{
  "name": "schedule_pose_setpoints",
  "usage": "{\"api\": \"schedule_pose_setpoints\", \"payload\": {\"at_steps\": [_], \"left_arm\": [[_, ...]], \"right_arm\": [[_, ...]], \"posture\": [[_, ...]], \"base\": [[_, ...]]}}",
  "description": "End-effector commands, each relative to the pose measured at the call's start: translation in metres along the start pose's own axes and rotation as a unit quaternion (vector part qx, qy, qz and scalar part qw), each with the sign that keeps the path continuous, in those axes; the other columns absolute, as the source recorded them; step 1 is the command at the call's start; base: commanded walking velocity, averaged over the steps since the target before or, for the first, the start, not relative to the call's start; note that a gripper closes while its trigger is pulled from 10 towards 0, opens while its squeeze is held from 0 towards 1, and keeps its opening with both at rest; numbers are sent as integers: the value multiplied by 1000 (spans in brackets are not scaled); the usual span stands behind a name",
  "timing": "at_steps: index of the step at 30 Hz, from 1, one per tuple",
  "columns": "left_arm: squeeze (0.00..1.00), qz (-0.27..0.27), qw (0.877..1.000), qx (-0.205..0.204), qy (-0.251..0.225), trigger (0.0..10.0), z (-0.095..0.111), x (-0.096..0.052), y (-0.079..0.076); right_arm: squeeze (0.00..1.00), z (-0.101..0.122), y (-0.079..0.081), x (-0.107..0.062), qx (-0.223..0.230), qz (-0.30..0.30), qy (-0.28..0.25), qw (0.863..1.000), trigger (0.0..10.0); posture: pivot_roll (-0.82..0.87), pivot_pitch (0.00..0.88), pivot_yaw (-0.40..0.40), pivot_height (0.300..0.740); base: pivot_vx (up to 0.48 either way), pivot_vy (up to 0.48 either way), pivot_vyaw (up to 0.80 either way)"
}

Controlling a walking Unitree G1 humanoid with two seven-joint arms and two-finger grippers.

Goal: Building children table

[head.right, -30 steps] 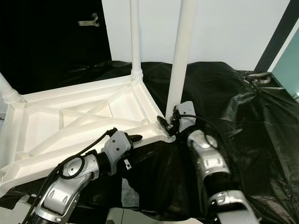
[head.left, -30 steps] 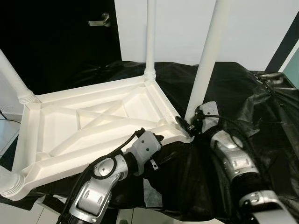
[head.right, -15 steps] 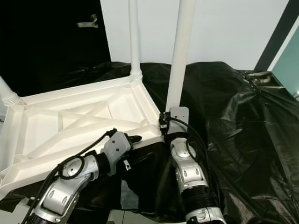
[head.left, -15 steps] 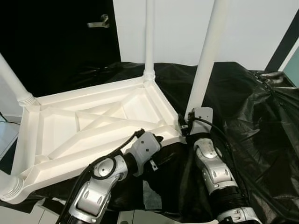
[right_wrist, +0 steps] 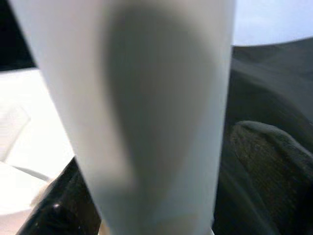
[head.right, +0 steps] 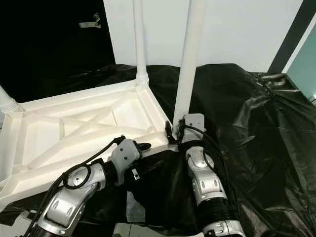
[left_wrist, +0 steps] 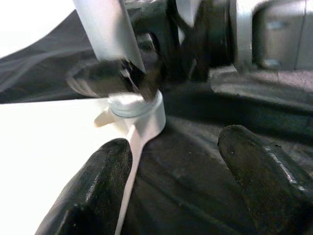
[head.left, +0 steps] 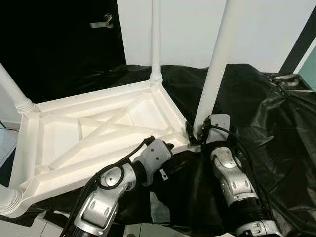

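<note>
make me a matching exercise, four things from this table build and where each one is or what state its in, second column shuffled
Things:
1. tabletop
2. near right leg
3. right gripper
4. left gripper

Places or states:
A. at the tabletop's near edge, jaws open
B. upside down on the black sheet, ribs showing
C. at the base of the near right leg, jaws either side of it
D. standing upright in the corner socket

Pairs: 1-B, 2-D, 3-C, 4-A

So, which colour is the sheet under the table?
Black sheet, glossy and wrinkled; the left eye view shows it best.
</note>
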State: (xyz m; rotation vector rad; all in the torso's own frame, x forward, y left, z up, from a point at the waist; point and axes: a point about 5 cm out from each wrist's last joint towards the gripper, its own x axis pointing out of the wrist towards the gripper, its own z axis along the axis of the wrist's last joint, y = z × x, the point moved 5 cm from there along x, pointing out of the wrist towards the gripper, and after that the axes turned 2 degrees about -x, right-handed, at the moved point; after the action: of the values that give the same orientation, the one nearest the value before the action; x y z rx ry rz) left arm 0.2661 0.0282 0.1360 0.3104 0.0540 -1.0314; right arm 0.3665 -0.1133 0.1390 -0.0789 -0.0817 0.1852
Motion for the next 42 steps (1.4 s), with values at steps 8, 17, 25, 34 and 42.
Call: {"api": "schedule_pose_setpoints", "payload": {"at_steps": [8, 17, 25, 34, 42], "left_arm": [[0, 31, 999, 14, 23, 10000, -5, -19, 7], [0, 48, 998, 0, 45, 10000, -15, -45, 16], [0, 56, 994, -6, 93, 10000, -34, -79, 24], [0, 134, 978, 29, 159, 10000, -52, -117, 61], [0, 122, 967, 43, 218, 10000, -72, -131, 63]], "right_arm": [[0, -7, 27, -21, 41, 45, 11, 998, 10000], [0, -13, 23, -44, 26, 35, 13, 999, 10000], [0, -20, 5, -61, 7, 13, 30, 999, 10000], [0, -22, 45, -63, 5, 113, 43, 993, 10000], [0, -18, 55, -56, -1, 131, 37, 991, 10000]], "posture": [[107, 0, -29, 740], [111, 0, -31, 740], [116, 0, -26, 740], [131, 0, -23, 740], [135, 0, -25, 740]], "base": [[0, 0, 0], [0, 0, 0], [0, 0, 0], [0, 0, 0], [0, 0, 0]]}}
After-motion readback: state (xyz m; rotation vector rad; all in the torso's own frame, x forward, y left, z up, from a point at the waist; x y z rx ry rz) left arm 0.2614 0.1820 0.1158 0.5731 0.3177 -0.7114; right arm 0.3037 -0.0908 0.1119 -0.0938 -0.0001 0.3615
